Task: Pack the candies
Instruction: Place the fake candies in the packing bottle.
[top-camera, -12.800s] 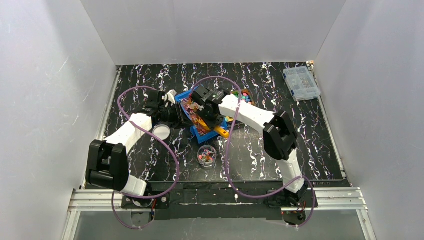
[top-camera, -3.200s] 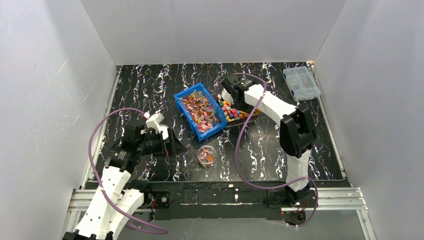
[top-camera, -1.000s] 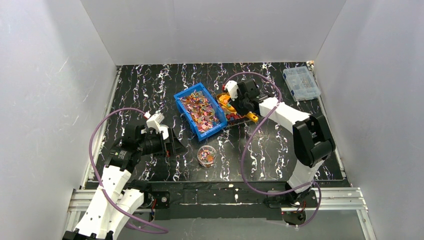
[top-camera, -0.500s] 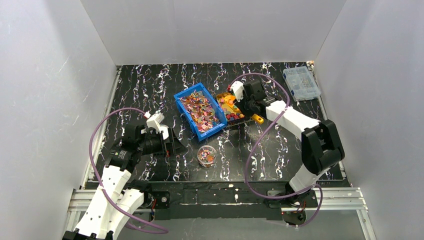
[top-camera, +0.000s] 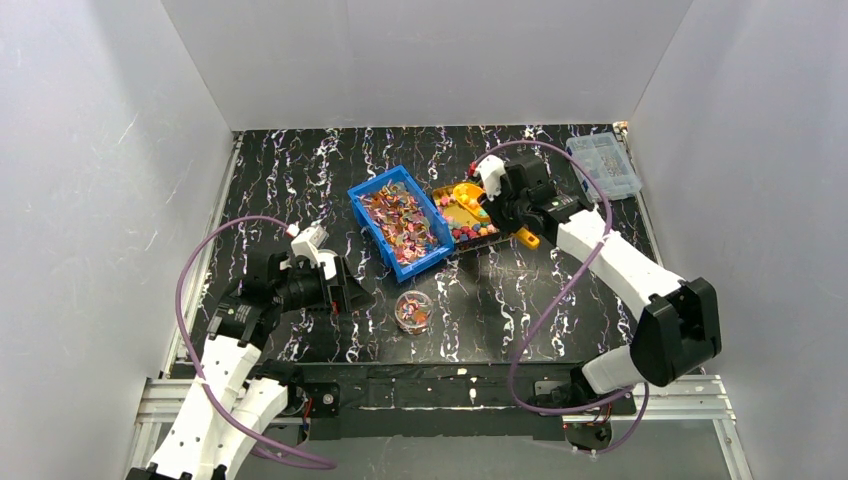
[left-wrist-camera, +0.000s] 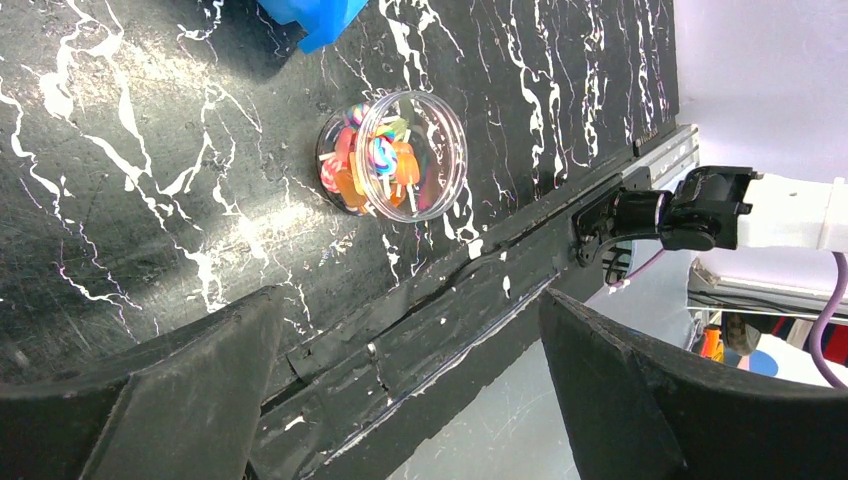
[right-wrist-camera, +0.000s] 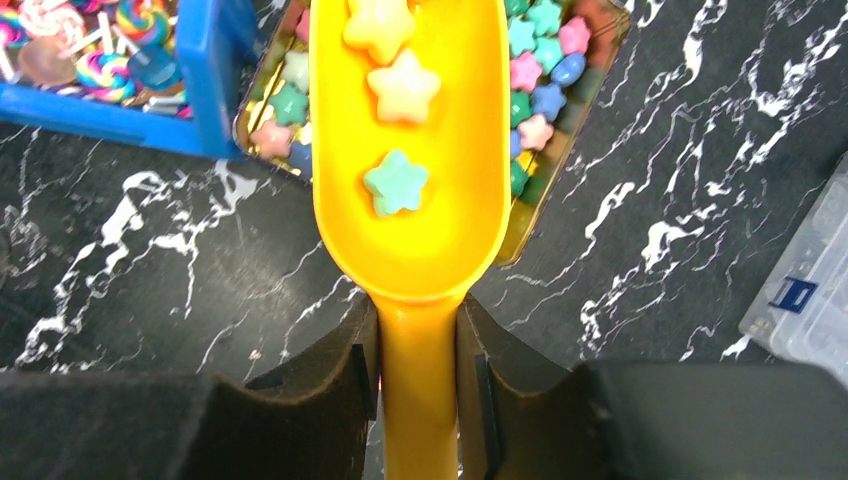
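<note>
My right gripper (right-wrist-camera: 418, 335) (top-camera: 497, 205) is shut on the handle of a yellow scoop (right-wrist-camera: 410, 150) (top-camera: 466, 193). Three star-shaped candies (right-wrist-camera: 396, 183) lie in its bowl: green, peach and yellow. The scoop hangs over a gold tray (right-wrist-camera: 515, 235) (top-camera: 480, 243) filled with more star candies (right-wrist-camera: 540, 70) in pink, teal and blue. A small clear round tub (top-camera: 413, 311) (left-wrist-camera: 395, 155) with lollipop sweets inside stands near the front edge. My left gripper (top-camera: 350, 297) (left-wrist-camera: 408, 300) is open left of the tub, with nothing between its fingers.
A blue bin (top-camera: 400, 222) (right-wrist-camera: 205, 80) full of lollipops sits right against the tray's left side. A clear compartment box (top-camera: 603, 166) (right-wrist-camera: 805, 290) lies at the back right. White walls close in the black marbled table on three sides.
My right arm has swung to the right, drawing the scoop back across the tray with candies in it. The left arm has moved away from the blue bin and opened its gripper.
</note>
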